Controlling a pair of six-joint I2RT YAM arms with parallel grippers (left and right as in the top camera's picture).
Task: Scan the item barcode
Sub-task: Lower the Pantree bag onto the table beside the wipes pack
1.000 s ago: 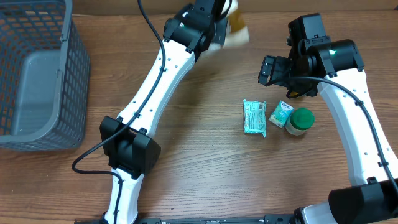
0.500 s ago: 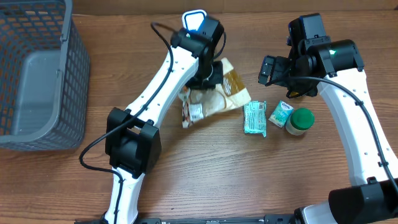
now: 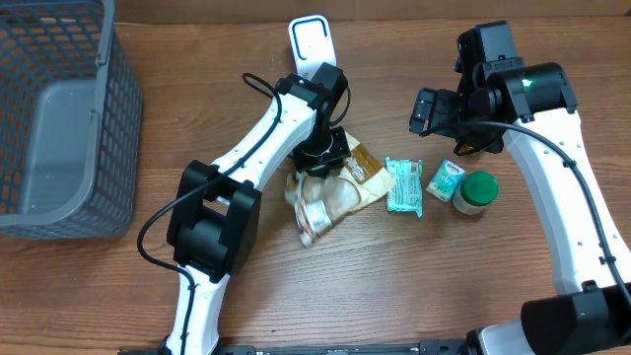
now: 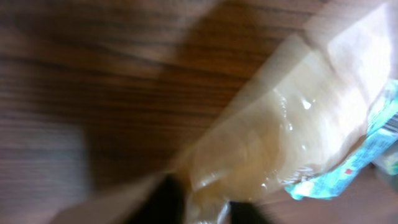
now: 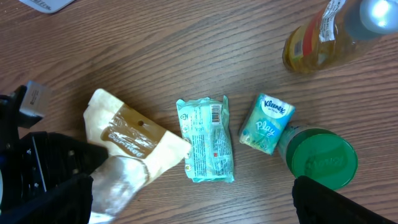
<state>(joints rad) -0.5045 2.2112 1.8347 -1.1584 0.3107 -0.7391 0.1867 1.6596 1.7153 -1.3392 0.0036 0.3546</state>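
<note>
Snack bag (image 3: 340, 195) lies under the left tool (image 3: 322, 158); its grip is unclear.

Tan-and-white pouch (image 3: 343, 193), green-lidded jar (image 3: 479, 188).

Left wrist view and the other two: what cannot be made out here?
Left tool: left wrist view, blurred; open or shut is unclear.
Snack bag, its barcode: overhead, too small; left wrist view, blurred.
Bottle: right wrist view, cut off by the top edge.
</note>
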